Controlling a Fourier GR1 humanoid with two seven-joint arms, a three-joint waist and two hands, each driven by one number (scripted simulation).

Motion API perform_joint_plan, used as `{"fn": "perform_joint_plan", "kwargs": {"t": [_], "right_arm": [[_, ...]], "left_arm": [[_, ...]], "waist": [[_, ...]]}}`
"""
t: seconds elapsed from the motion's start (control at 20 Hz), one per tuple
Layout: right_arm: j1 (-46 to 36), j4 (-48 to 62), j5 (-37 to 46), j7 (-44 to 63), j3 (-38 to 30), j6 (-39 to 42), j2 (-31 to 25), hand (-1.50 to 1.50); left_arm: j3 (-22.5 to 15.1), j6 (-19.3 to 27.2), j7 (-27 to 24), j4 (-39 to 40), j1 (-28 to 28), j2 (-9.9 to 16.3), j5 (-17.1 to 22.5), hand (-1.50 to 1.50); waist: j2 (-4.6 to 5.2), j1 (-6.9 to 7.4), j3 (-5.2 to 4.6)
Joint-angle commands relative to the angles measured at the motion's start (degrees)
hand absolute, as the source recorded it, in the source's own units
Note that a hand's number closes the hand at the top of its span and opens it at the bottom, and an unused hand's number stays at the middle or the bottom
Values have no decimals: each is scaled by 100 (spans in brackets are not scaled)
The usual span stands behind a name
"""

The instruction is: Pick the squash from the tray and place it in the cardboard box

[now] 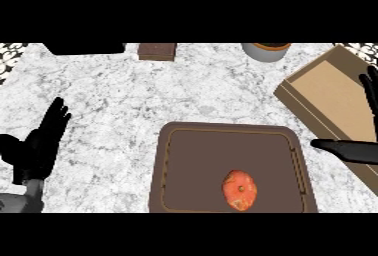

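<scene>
Head view, looking steeply down on a white-and-grey marbled counter [148, 95]. At 6 o'clock, a dark brown tray [188, 165] with rounded corners and a raised lip. On its floor toward the near right, an orange-red squash [240, 190], oval, lying flat, apart from the rim and from both hands. At 3 o'clock, an open cardboard box [332, 95], set at an angle, its near corner just beside the tray's far right corner. Over that box's right end, right hand [367, 130], black, fingers straight and spread upward, thumb stretched out toward 9 o'clock above the box's near wall, holding nothing. At 8 o'clock, left hand [37, 147], open too, fingers straight and close together, pointing toward 12, thumb out to the side, resting well apart from the tray. Along 12 o'clock, a black block [85, 48], a small brown block [156, 51] and a grey plant pot.
</scene>
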Motion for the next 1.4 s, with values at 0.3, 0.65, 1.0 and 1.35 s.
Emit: {"fn": "perform_joint_plan", "kwargs": {"t": [0.3,0.65,1.0,1.35], "right_arm": [[2550,-2772,2052,-1096,1137,-559,218,-150],[2849,-3275,3720,1239,1299,347,-1475,-150],[2554,-4071,4127,3679,2109,1594,-1915,-150],[726,-3666,3879,6168,3518,2355,-869,-150]], "left_arm": [[299,-452,465,-1007,661,58,795,0],[359,-571,519,-776,304,125,796,0],[326,-634,781,-1173,434,228,808,0],[224,-640,916,-1248,371,89,697,0]], "waist": [[60,160,13],[120,157,-40],[138,404,-11],[146,476,1]]}}
